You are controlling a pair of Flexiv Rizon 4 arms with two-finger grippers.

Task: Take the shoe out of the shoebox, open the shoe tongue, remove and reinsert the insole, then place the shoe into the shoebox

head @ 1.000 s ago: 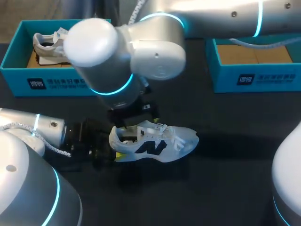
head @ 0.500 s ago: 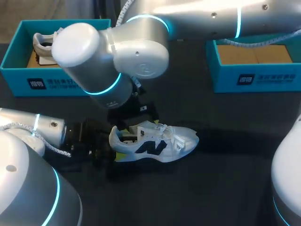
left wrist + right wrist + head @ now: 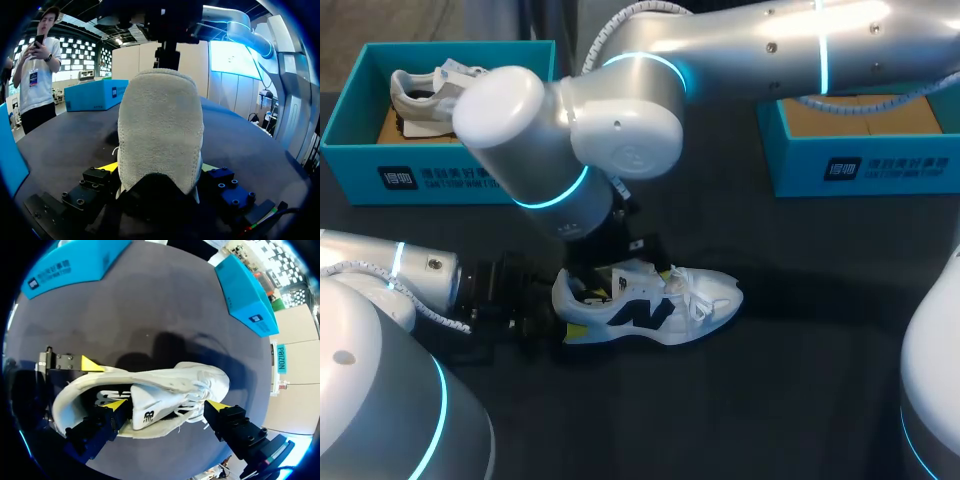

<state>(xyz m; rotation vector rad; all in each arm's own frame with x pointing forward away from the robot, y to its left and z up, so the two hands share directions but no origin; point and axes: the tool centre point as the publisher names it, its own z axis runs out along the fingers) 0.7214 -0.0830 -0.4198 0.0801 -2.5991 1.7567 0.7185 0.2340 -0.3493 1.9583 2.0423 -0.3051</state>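
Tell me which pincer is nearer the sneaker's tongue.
Right. The right pincer hangs open over the sneaker with the tongue between its fingers; the left pincer clamps the heel, at the end away from the tongue.

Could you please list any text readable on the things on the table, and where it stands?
On the left teal cardboard shoebox: black front label, too blurred.
On the right teal cardboard shoebox: likewise unreadable.
On the white sneaker on the table: dark side logo, no legible words.
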